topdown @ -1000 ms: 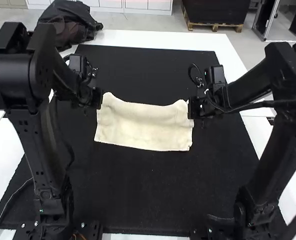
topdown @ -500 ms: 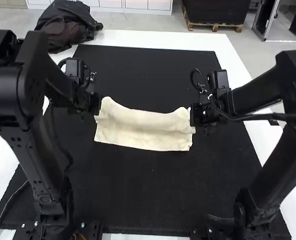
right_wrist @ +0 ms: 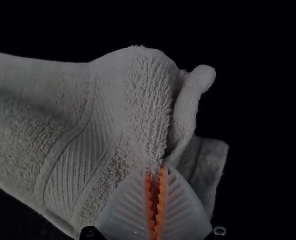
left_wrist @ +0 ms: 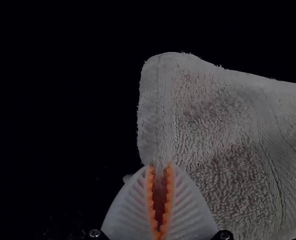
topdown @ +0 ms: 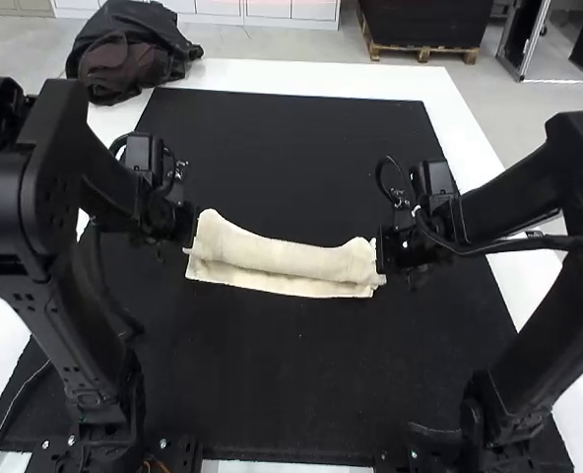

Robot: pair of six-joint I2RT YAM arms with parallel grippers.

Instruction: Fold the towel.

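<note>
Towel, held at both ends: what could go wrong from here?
The left gripper pinches the towel with just its fingertips near the side edge, so that end might slip free.
At the other end, a flap juts out beside the right gripper, so the layers may land misaligned and leave a crooked fold.

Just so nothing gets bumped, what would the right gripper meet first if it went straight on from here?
Most likely the towel; the right gripper has cloth right at its tips. After that, probably the black mat, though how near it lies is unclear.
</note>
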